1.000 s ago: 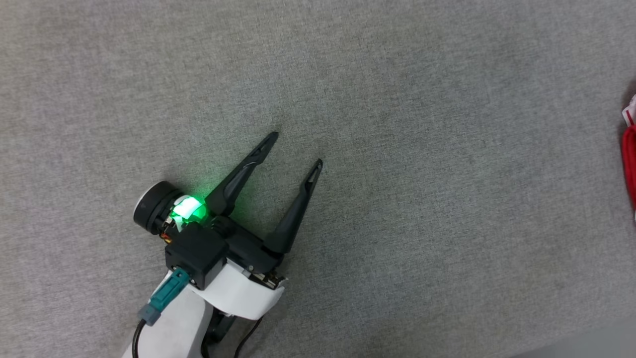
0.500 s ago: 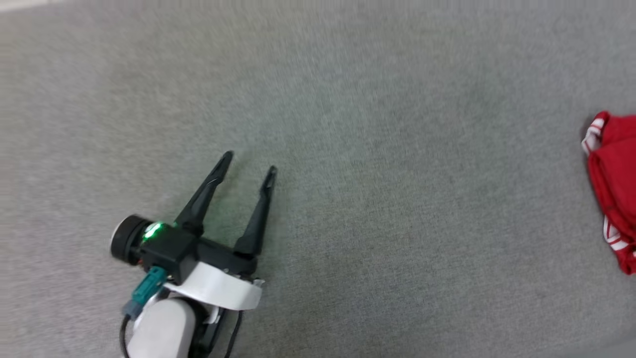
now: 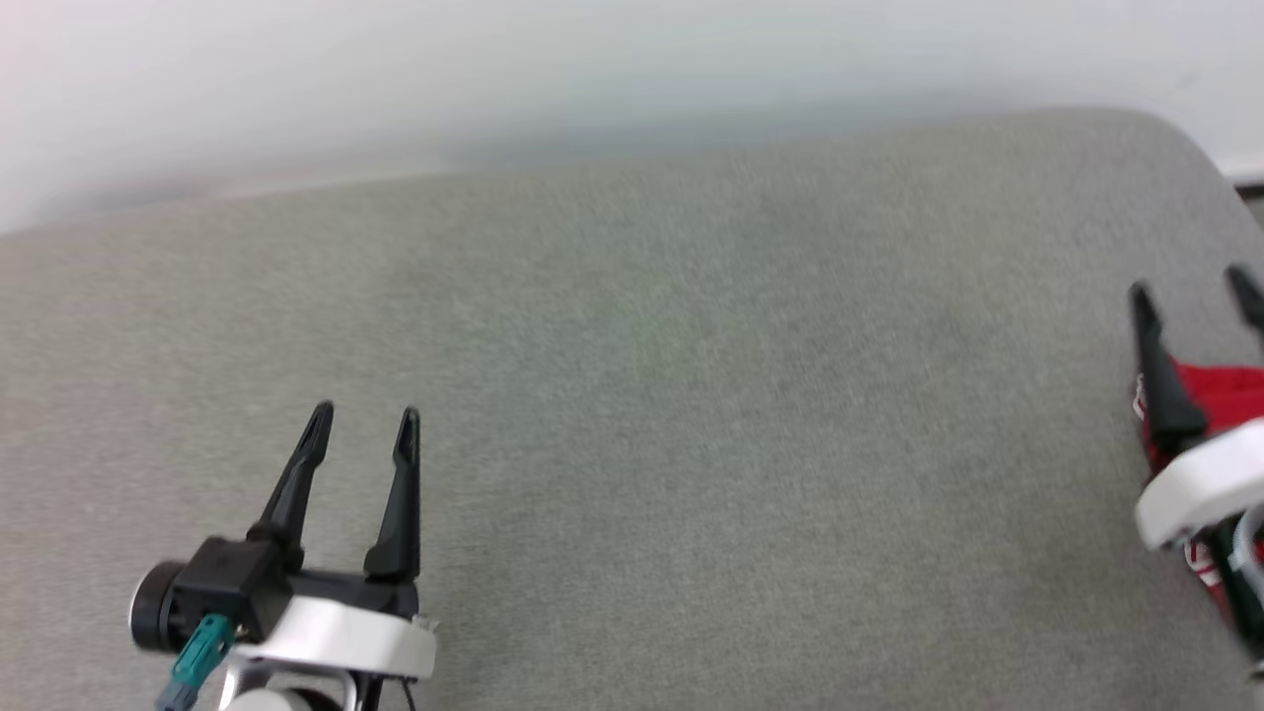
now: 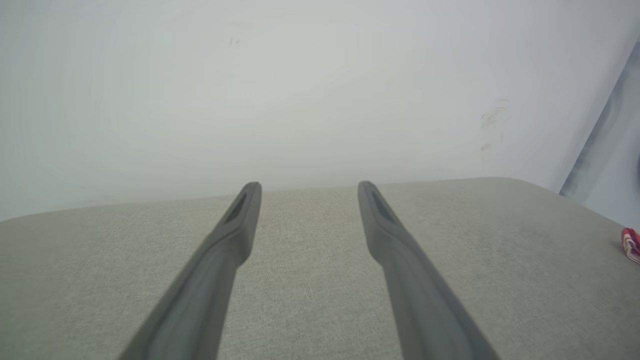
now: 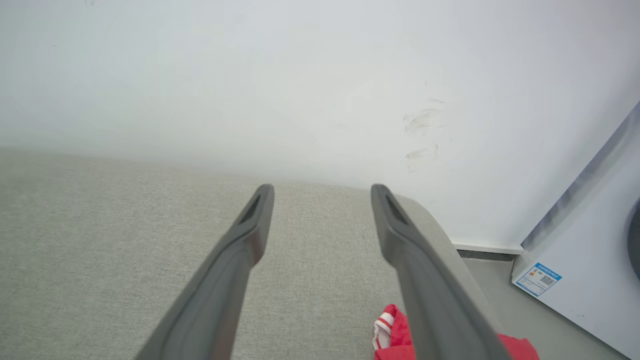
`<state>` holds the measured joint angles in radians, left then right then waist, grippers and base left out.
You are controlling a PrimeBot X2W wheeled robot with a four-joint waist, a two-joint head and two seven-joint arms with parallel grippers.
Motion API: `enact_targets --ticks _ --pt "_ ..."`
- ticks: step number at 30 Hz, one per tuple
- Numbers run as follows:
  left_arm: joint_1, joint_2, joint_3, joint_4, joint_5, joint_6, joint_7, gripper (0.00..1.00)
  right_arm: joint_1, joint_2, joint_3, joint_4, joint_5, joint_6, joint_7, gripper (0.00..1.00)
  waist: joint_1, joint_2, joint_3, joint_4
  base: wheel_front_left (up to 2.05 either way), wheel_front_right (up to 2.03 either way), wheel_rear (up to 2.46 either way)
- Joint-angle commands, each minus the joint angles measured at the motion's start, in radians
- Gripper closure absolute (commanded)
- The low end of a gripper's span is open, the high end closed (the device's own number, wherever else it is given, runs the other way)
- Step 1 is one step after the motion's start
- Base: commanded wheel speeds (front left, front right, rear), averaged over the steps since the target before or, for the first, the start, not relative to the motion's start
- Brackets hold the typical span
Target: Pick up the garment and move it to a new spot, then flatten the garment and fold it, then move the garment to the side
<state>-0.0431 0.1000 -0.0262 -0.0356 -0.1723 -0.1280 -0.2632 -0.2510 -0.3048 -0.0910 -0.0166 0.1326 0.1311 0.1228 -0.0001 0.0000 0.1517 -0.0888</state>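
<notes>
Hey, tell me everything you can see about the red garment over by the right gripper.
The garment is soft red cloth with red-and-white striped trim, lying bunched, not spread flat, on the grey fabric surface near its right edge. The open right gripper stands over it and hides part of it. The gripper is not clamped on the cloth, and whether it touches it cannot be told.

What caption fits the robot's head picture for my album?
Open left gripper and open right gripper above a grey fabric surface, red garment by the right.
</notes>
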Motion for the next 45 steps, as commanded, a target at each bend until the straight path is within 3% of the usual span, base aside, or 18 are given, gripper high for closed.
enact_targets --ticks 1,7,14,22,45 --pt "0.033 -0.006 0.016 0.009 -0.001 0.001 -0.002 0.0 0.061 0.05 0.0 -0.026 0.008 -0.001 -0.041 0.0 0.0001 0.0 -0.066 0.04 0.0 0.0 0.0" --pt "0.079 -0.018 0.046 0.041 -0.001 0.001 -0.002 0.0 0.166 0.168 -0.011 -0.052 0.036 -0.001 -0.131 0.0 0.0001 0.0 -0.107 0.054 0.0 0.0 0.0" --pt "0.123 -0.035 0.081 0.079 -0.011 0.004 -0.002 0.0 0.26 0.224 0.028 0.006 0.054 -0.001 -0.237 0.0 0.0001 0.0 -0.147 0.068 0.0 0.0 0.0" --pt "0.14 -0.045 0.092 0.096 -0.01 0.001 -0.002 0.0 0.265 0.232 0.058 0.065 0.036 -0.001 -0.306 0.0 0.0001 0.0 -0.158 0.067 0.0 0.0 0.0" --pt "0.141 -0.05 0.092 0.073 -0.031 -0.002 -0.002 0.0 0.227 0.219 0.096 0.145 0.067 -0.001 -0.347 0.0 0.0001 0.0 -0.158 0.067 0.0 0.0 0.0"
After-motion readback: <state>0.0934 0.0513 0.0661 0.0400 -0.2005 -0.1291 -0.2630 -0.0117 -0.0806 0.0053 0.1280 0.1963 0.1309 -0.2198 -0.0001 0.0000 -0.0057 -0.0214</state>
